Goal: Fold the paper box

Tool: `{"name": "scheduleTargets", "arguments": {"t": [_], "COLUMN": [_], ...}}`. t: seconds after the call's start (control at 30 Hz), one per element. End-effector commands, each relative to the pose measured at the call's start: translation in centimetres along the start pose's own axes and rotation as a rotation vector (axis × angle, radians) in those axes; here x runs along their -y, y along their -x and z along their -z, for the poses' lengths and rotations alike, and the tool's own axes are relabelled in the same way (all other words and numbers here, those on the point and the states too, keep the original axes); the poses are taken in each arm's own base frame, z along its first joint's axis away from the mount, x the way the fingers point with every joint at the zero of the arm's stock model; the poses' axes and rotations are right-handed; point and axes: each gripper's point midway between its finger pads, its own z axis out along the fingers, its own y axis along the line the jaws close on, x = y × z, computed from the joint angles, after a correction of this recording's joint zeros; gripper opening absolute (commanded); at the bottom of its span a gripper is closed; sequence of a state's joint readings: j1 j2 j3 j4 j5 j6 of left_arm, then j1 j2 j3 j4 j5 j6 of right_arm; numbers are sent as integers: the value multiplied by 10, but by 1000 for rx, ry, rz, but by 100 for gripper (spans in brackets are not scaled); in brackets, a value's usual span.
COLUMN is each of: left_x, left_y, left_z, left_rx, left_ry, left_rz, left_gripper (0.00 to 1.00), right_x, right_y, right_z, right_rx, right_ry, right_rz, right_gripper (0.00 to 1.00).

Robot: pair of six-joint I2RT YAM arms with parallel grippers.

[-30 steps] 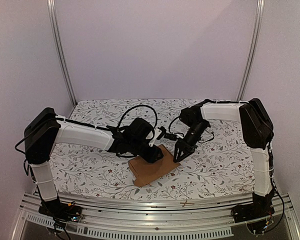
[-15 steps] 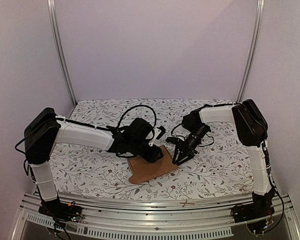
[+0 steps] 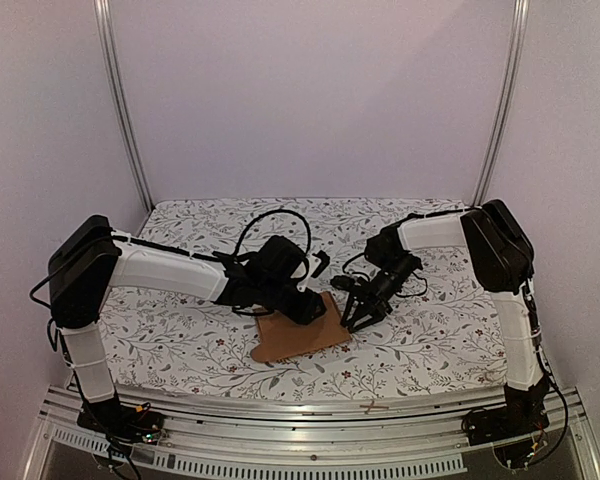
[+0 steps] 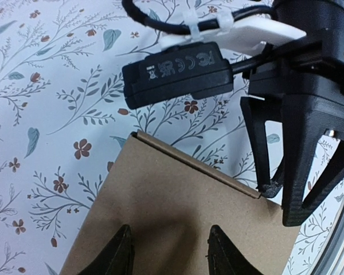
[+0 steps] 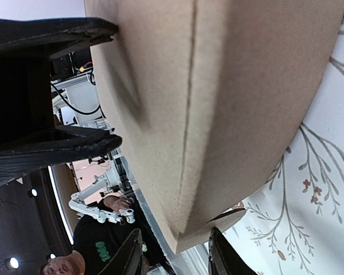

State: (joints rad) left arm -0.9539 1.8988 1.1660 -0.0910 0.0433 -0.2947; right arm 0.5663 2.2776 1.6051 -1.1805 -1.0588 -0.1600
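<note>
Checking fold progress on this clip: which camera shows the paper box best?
Top external: nearly the whole outline of the paper box shows on the table, only its far edge covered. Left wrist frames just two corners and the edges beside them; right wrist is a close-up of one crease.

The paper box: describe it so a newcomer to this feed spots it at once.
On the floral tablecloth, look near the middle front, where the two black grippers meet. The paper box lies there, under the left gripper, the right gripper at its right edge. It is the only plain brown, unprinted thing on the patterned cloth.
</note>
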Motion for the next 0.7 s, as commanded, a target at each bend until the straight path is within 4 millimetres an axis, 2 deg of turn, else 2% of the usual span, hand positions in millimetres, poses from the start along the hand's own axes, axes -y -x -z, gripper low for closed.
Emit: {"name": "scheduleTargets", "arguments": {"t": [0.0,0.13,0.23,0.37,0.57,0.67], "left_x": [-9,-10,-10,-11,-11,-12], "left_y": [-57,-57,-58,-60,-61,-62], "left_z": [-15,-16,-17,-18,-19,-19], "left_rx": [-174,-176,-177,-183,-182,-184], "left_ry": [35,38,40,48,53,53], "left_rz": [23,30,37,45,53,55], "left_gripper": [44,44,44,44,44,44], "right_x": [-7,3,18,18,0,1], "right_y": [2,-1,-5,-10,-15,-16], "right_z": [-7,-9,-12,-14,-28,-33], "right_rx": [4,-6,-24,-27,-52,-64], "right_ry": [115,73,-19,-60,-84,-87], "right_rz": [-37,-50,-47,-26,30,29], "right_gripper": [35,35,45,51,46,43]}}
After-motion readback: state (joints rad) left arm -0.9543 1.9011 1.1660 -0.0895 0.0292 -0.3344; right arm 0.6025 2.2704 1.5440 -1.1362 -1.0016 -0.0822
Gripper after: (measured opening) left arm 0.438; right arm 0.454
